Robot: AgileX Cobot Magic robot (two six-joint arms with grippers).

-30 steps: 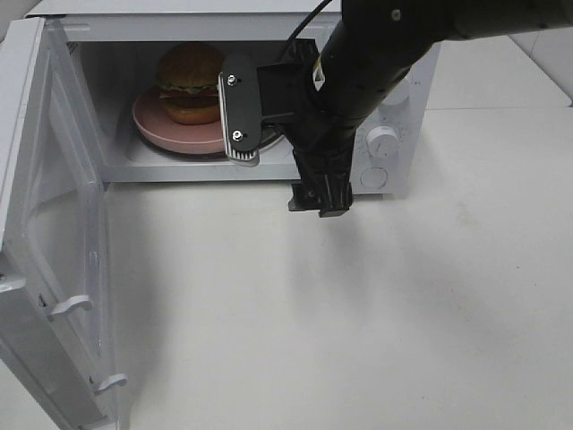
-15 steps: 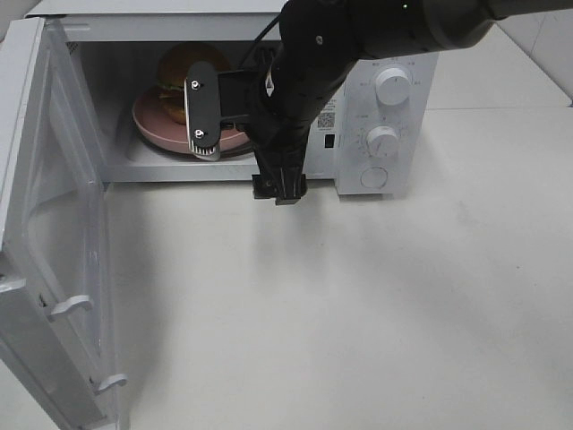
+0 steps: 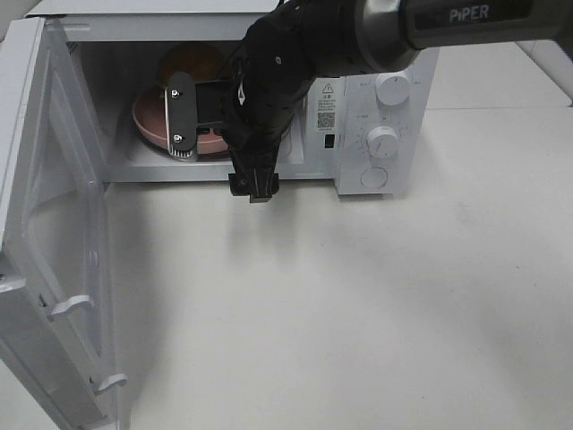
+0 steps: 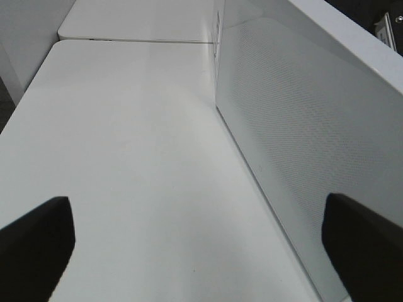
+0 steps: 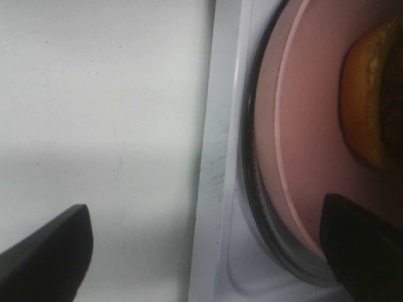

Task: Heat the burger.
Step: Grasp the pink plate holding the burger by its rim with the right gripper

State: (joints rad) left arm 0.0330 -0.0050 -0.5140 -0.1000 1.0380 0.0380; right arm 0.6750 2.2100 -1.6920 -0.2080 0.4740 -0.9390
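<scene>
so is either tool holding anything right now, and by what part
Nothing is held. The right tool is open and empty at the microwave's mouth; the burger sits free on the pink plate. The left tool is open and empty too.

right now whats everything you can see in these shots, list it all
microwave: one, white, at the back of the table, cavity exposed
microwave door: one, white with a see-through panel, swung wide open on the left
knobs: two, white, on the control panel at the right of the microwave, with a round button below them
plate: one, pink, inside the cavity on the dark-rimmed turntable
burger: one, golden-brown bun, on the plate, partly hidden by the arm
table: one, white
right tool: black, open, empty, in front of the cavity opening
left tool: black, open, empty, beside the microwave's open door
</scene>
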